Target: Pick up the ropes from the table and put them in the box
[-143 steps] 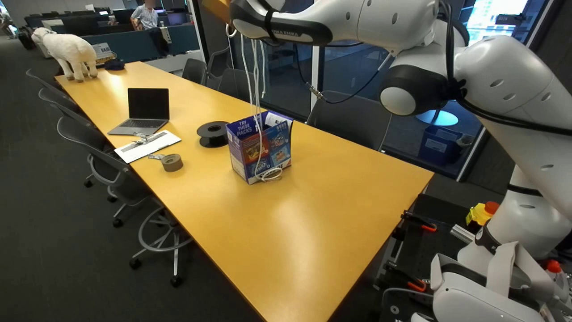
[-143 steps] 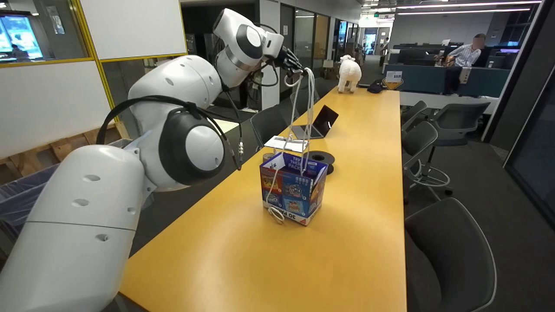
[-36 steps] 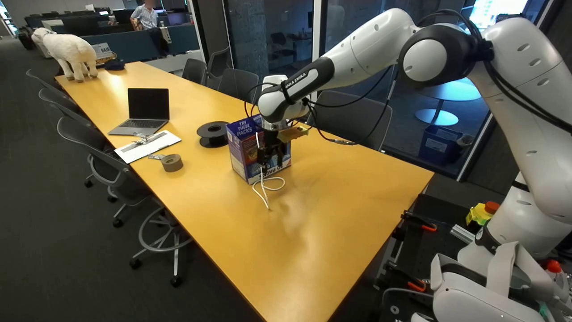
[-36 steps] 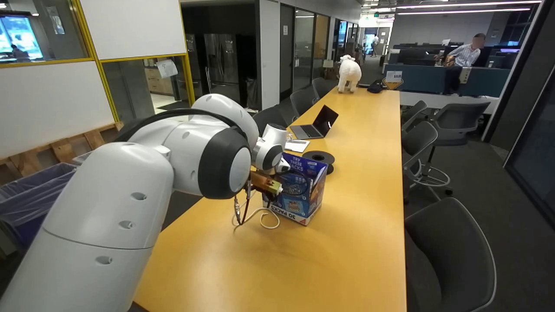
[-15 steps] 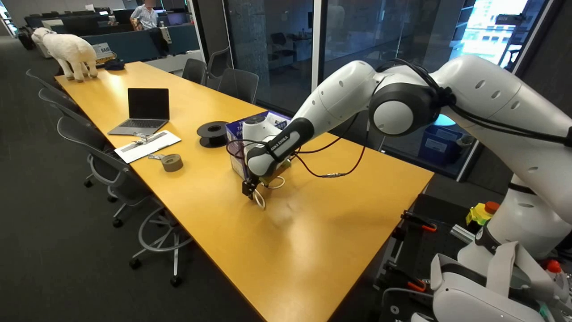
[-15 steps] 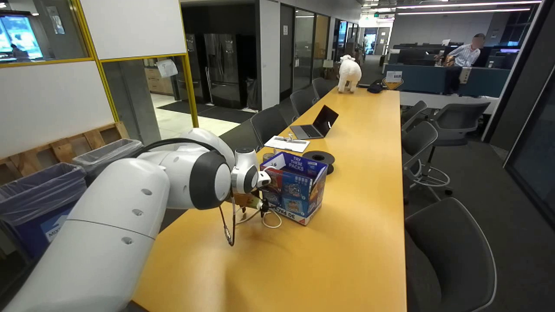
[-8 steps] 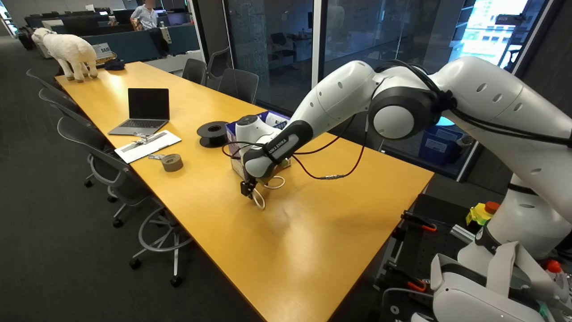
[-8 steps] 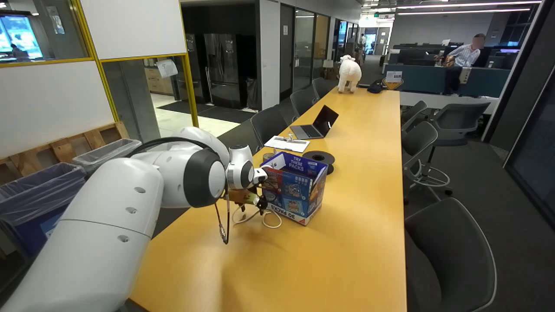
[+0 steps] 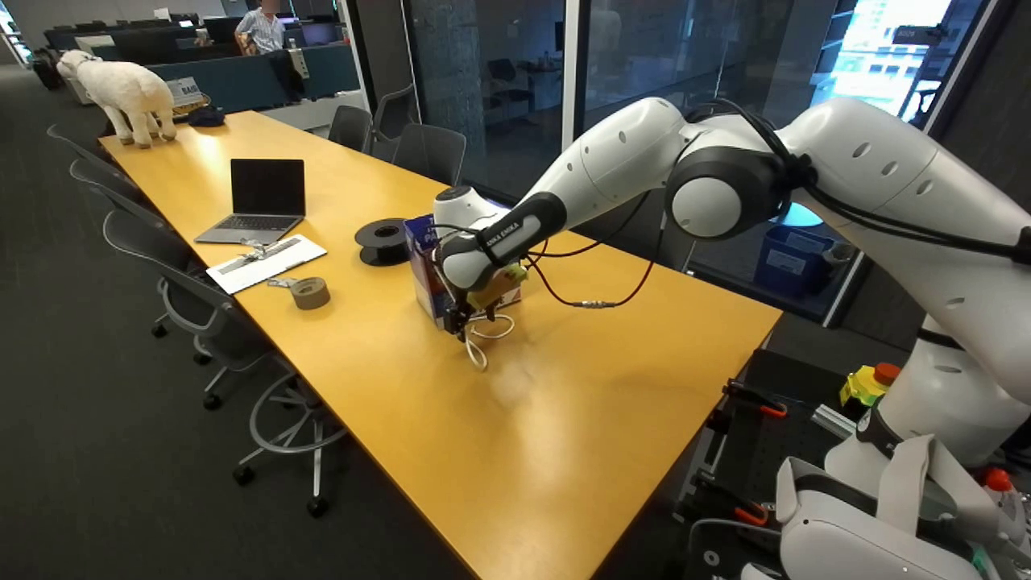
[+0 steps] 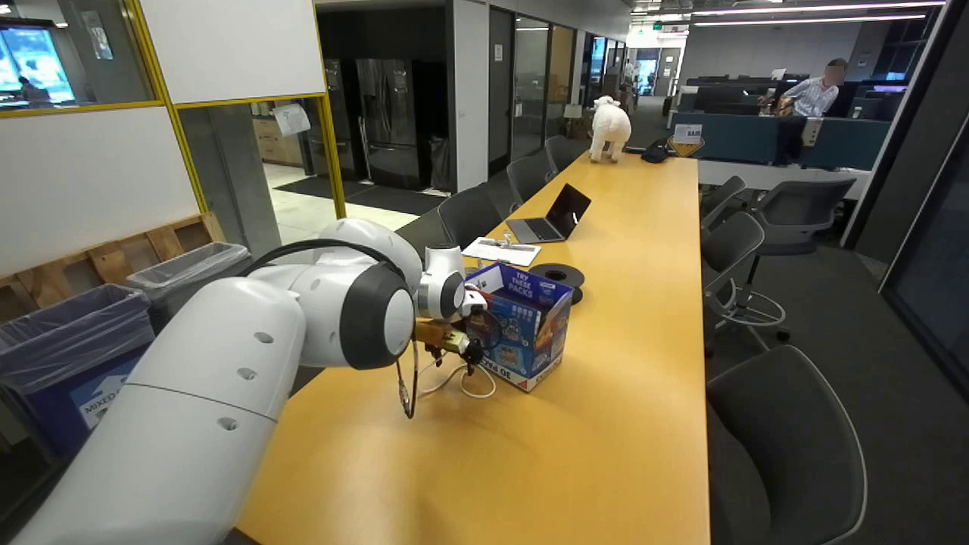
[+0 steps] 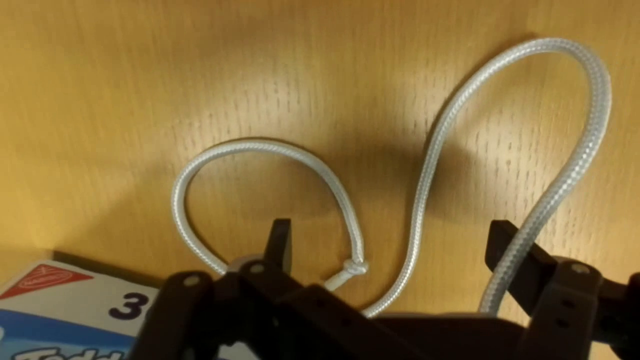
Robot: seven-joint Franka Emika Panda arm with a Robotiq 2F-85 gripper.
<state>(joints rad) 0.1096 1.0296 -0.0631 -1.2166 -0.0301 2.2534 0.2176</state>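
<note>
Presently, with nothing gripped, the gripper (image 11: 392, 239) is spread wide, one strand of rope (image 11: 424, 187) being seen between its fingers (image 11: 534, 275), another crossing over one.

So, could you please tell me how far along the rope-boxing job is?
Looks done: possibly part, as the rope seems to run up beside the box in an exterior view, though the box's bottom is hidden. In hand: nothing clamped; the tool is open at the loops on the table. Left, likely: grip those loops, lift them and drop them into the box.
</note>
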